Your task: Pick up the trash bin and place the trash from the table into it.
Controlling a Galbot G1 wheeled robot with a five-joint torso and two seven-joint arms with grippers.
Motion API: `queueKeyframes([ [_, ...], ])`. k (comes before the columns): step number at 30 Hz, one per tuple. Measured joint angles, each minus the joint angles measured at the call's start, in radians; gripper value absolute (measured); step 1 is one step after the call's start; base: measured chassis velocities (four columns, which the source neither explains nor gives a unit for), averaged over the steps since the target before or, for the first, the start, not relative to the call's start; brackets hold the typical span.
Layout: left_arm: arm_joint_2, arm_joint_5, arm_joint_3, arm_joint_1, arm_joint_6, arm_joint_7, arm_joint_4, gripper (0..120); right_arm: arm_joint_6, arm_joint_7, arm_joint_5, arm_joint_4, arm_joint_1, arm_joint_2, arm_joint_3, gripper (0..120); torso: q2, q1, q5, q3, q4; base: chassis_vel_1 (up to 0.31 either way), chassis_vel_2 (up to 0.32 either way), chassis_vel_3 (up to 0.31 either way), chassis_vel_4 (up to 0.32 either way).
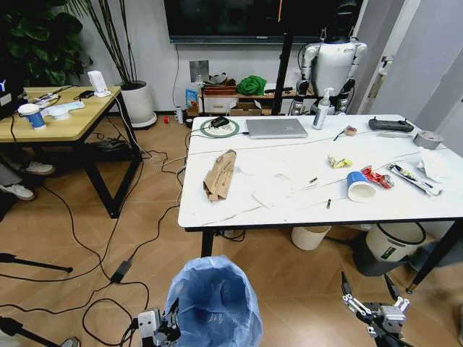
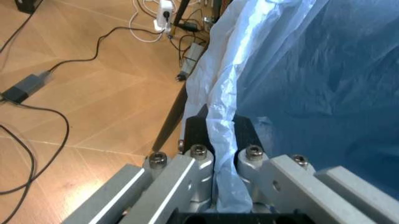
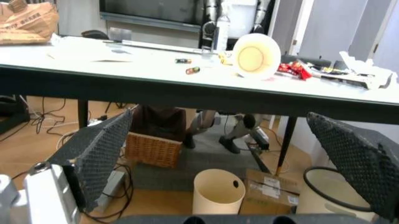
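The trash bin (image 1: 214,300), lined with a baggy light-blue bag, is held up off the floor just in front of the table (image 1: 304,213). My left gripper (image 1: 169,319) is at the bin's left rim. In the left wrist view this gripper (image 2: 218,128) is shut on a fold of the bag liner (image 2: 299,70). My right gripper (image 1: 367,290) hangs low at the right, open and holding nothing, below the table's front edge (image 3: 187,86). On the table lie a brown cardboard packet (image 1: 220,174), a white paper sheet (image 1: 273,192), a tipped paper cup (image 1: 359,186), red (image 1: 377,176) and yellow (image 1: 340,162) wrappers and tissues (image 1: 436,165).
A laptop (image 1: 275,127), spray bottle (image 1: 322,110) and tape roll (image 1: 428,139) sit at the table's back. Under it stand a cream bucket (image 1: 311,236) and a black-rimmed white bin (image 1: 394,246). A wood-topped desk (image 1: 58,116) is at the left, with cables (image 1: 108,275) across the floor.
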Motion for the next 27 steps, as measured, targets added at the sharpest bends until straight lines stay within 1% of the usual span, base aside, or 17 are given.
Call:
queueKeyframes([
  [3, -0.001, 0.008, 0.0, -0.002, -0.002, 0.002, 0.001, 0, 0.0, 0.006, 0.0, 0.002, 0.0, 0.0, 0.0, 100, 0.02, 0.009, 0.0, 0.011, -0.0001, 0.0, 0.0, 0.0, 0.0],
  [5, -0.001, 0.008, 0.0, -0.002, -0.002, 0.002, 0.001, 0, 0.0, 0.006, 0.0, 0.002, 0.0, 0.0, 0.0, 100, 0.022, 0.01, 0.0, 0.012, -0.0001, 0.0, 0.0, 0.0, 0.0],
  [6, -0.002, 0.012, 0.0, -0.002, -0.003, 0.003, 0.001, 0, 0.0, 0.007, 0.0, 0.003, -0.001, 0.0, -0.001, 100, 0.034, 0.015, 0.0, 0.019, 0.0, 0.0, 0.0, 0.0, 0.0],
  [11, -0.003, 0.023, 0.002, -0.003, -0.004, 0.004, 0.003, 0, 0.001, 0.007, -0.001, 0.003, -0.001, 0.0, -0.003, 100, 0.063, 0.028, 0.0, 0.036, -0.0001, 0.0, 0.0, 0.0, 0.0],
  [12, -0.003, 0.023, 0.002, -0.003, -0.004, 0.004, 0.003, 0, 0.001, 0.007, -0.001, 0.003, -0.001, 0.0, -0.003, 100, 0.063, 0.028, 0.0, 0.036, -0.0001, 0.0, 0.0, 0.0, 0.0],
  [17, -0.003, 0.039, 0.006, -0.001, -0.011, 0.006, 0.005, 0, 0.002, 0.007, -0.001, 0.002, -0.002, 0.0, -0.003, 100, 0.096, 0.043, 0.0, 0.054, -0.0001, 0.0, 0.0, 0.0, 0.0],
  [18, -0.003, 0.039, 0.006, -0.001, -0.011, 0.006, 0.005, 0, 0.002, 0.007, -0.001, 0.002, -0.002, 0.0, -0.003, 100, 0.096, 0.043, 0.0, 0.054, -0.0001, 0.0, 0.0, 0.0, 0.0],
  [22, -0.009, 0.06, 0.013, -0.001, -0.04, -0.006, 0.009, 0, 0.002, 0.007, -0.001, 0.002, -0.002, 0.0, -0.004, 100, 0.122, 0.055, 0.0, 0.067, -0.0001, 0.0, 0.0, 0.0, 0.0],
  [27, -0.01, 0.077, 0.016, 0.002, -0.055, -0.007, 0.013, 0, 0.002, 0.007, -0.001, 0.001, -0.001, 0.0, -0.005, 100, 0.136, 0.06, 0.0, 0.076, 0.0, 0.0, 0.0, 0.0, 0.0],
])
